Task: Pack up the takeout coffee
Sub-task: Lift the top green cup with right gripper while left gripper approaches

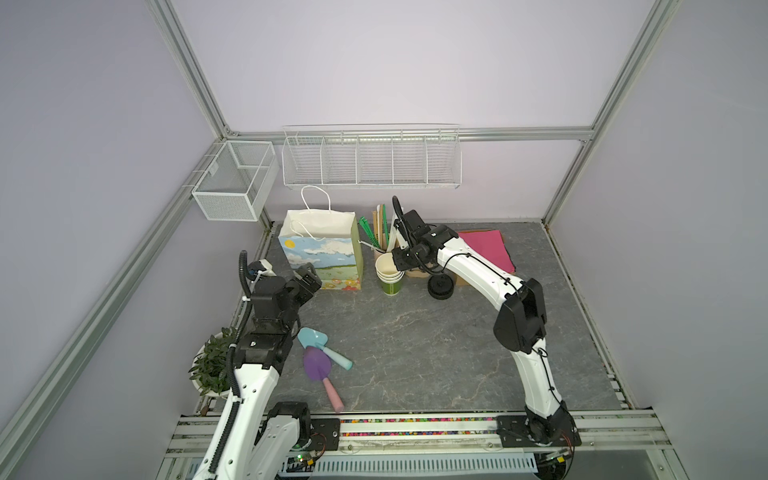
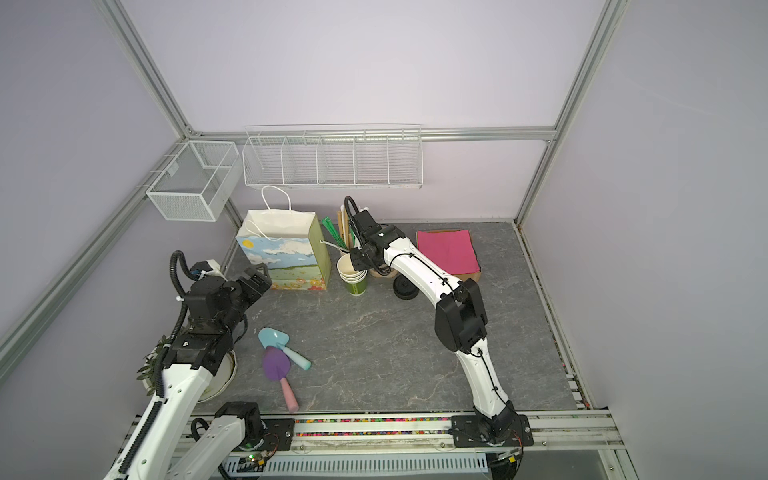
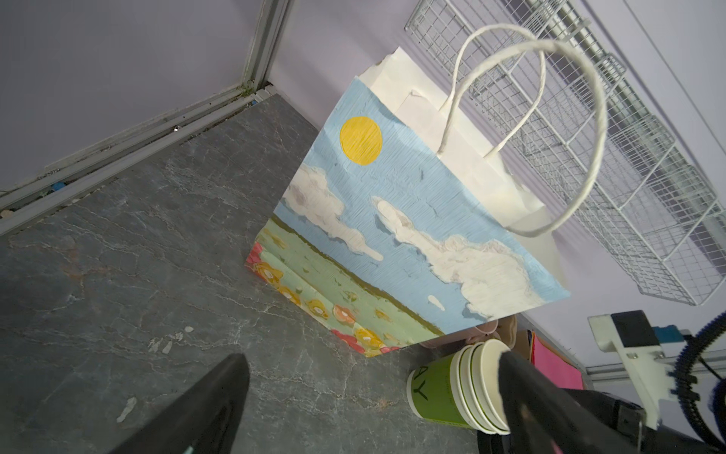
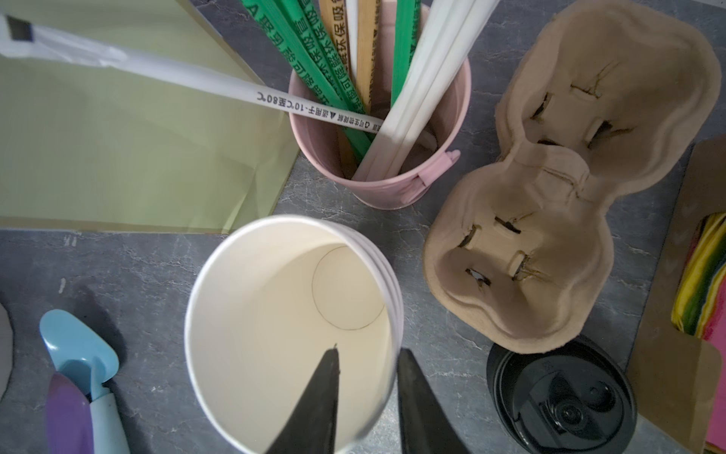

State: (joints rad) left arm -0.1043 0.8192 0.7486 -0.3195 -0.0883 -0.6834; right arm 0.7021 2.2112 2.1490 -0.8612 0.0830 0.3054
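You cannot pick out a capped cup in any view. The green cups that show are a lidless stack of cups (image 1: 390, 277) (image 3: 444, 397), standing mouth up toward the back of the bench (image 1: 415, 345) with its long axis close to vertical. In the right wrist view you look straight down into the cream inside of the top cup (image 4: 275, 314).

Your right hand (image 4: 369, 353) straddles that cup's rim, one finger inside the mouth and the other outside the wall. The fingers stand close together, but you cannot tell whether they pinch the wall. The right arm rises from the front rail to a raised elbow over the right half of the bench. Its forearm slants back and leftward, and the wrist bends down over the stack.

Your left hand (image 3: 373, 355) (image 1: 309, 277) is spread wide and holds nothing. It hangs above the bench by the lower front corner of the paper bag (image 1: 320, 257) (image 3: 393, 236) and points toward it, apart from it.

- **Left of the stack:** the bag stands upright, mouth open.
- **Behind it:** a pink holder (image 4: 377, 177) of straws stands just beside the stack, with a pulp carrier (image 4: 550, 236) next to it.
- **Right of it:** black lids (image 1: 440, 286) (image 4: 561, 401) lie near.
- **Front:** bare bench runs forward to two toy trowels (image 1: 320, 353) at the front left.
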